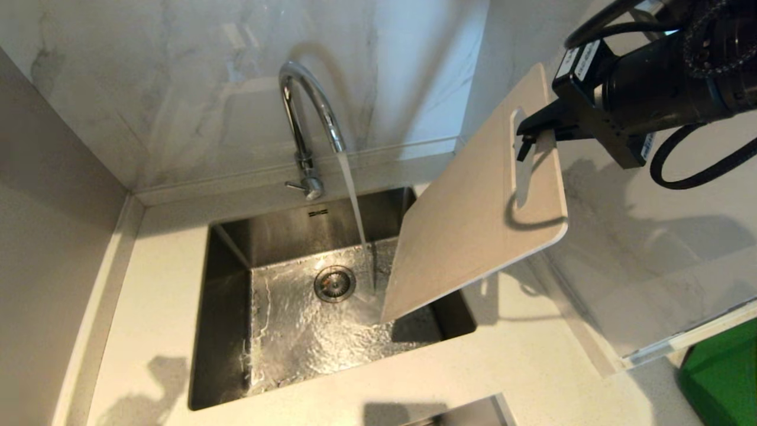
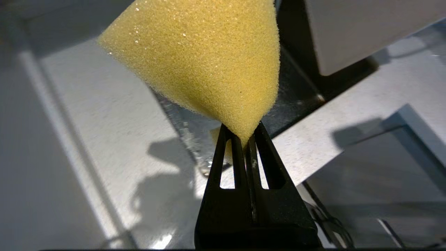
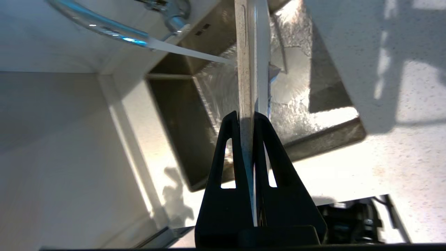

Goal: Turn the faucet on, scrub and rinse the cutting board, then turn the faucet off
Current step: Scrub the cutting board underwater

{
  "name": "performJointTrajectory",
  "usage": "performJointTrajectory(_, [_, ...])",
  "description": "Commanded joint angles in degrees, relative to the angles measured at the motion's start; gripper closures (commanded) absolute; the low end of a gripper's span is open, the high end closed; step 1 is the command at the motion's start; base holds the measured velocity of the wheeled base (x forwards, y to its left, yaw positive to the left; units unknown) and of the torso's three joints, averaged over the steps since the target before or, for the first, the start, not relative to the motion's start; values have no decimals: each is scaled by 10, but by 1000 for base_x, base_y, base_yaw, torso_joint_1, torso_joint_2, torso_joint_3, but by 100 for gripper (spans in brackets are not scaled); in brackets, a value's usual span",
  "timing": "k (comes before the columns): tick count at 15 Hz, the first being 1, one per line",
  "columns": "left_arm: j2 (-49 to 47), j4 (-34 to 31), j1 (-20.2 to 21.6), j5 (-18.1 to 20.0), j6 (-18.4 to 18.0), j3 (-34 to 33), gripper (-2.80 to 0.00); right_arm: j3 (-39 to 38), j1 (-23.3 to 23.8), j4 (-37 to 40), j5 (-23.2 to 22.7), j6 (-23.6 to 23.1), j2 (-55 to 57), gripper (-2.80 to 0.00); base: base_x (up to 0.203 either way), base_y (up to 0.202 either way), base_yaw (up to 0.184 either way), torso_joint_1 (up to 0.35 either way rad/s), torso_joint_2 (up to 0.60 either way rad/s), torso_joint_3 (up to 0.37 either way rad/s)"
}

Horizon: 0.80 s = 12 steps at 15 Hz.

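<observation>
The chrome faucet stands behind the steel sink with water pouring from its spout into the basin near the drain. My right gripper is shut on the cutting board at its slot handle end and holds it tilted over the sink's right side, the lower corner beside the stream. In the right wrist view the cutting board runs edge-on between the right gripper fingers. My left gripper is out of the head view; it is shut on a yellow sponge above the counter near the sink.
A pale counter surrounds the sink, with marble walls behind and at the right. A green mat shows at the lower right. Another metal basin edge sits at the front.
</observation>
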<state>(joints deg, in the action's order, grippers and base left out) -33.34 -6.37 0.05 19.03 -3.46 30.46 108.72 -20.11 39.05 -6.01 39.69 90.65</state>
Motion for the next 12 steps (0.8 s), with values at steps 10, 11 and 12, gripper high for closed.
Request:
performJointTrajectory(10, [-549,87,-276,104,202,394,0,-6,-25,1,-2,20,-28,0,0,0,0,0,0,0])
performJointTrajectory(11, [-580,88,-301,105,215,428,0,-6,-31,2,-2,21,-28,0,0,0,0,0,0,0])
performJointTrajectory(12, [-602,89,-326,105,232,453,0,-6,-34,2,-1,22,-29,0,0,0,0,0,0,0])
